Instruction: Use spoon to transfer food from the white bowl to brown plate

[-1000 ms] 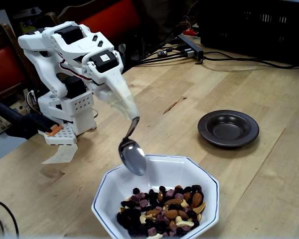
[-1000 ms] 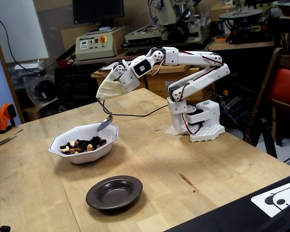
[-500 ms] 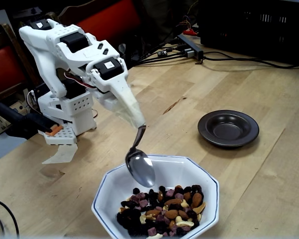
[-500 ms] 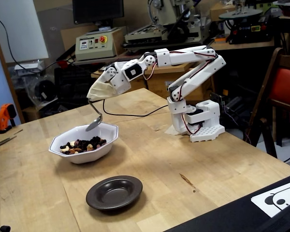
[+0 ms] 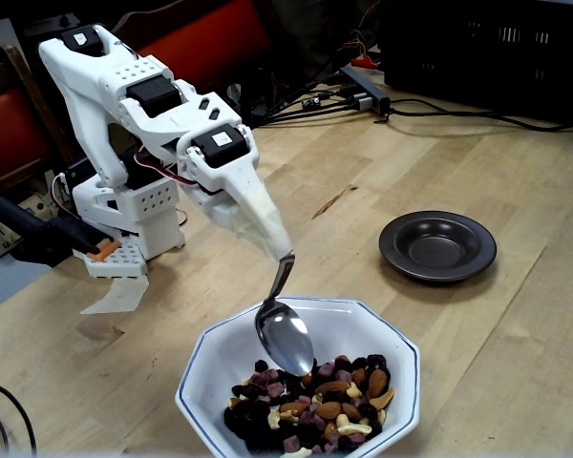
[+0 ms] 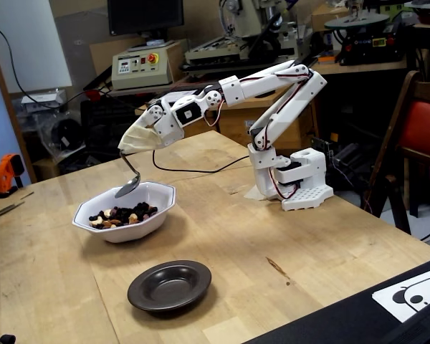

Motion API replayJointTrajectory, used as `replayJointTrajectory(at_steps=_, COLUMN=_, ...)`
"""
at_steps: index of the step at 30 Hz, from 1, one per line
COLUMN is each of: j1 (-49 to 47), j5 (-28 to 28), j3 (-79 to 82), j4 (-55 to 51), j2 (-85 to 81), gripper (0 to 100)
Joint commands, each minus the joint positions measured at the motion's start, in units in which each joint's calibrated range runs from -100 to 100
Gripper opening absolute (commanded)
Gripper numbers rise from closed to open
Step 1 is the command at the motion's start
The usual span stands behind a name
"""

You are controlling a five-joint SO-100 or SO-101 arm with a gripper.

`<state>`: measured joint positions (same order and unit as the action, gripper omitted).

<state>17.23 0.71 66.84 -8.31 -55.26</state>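
Arm extended forward; spoon [image 5: 285, 339] lowered into white bowl [image 5: 220, 353], just above food [image 5: 315, 405]. End effector [image 5: 285, 250] clamped on spoon handle. Brown plate [image 5: 437, 245] empty; nothing transferred yet.

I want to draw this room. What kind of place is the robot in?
Probably a workshop or maker lab. Behind the wooden table stand metal machines, a control box with a red stop button and a dark monitor, with loose cables on the table.
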Motion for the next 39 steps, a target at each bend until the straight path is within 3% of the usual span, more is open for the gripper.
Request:
replayJointTrajectory(at_steps=1, j1=0.6, j5=0.1, j3=-3.4, j4=1.4, j2=0.2, gripper=2)
replayJointTrajectory(at_steps=39, j1=0.4, j5=0.2, j3=3.3, j4=1.4, j2=4.0, gripper=2)
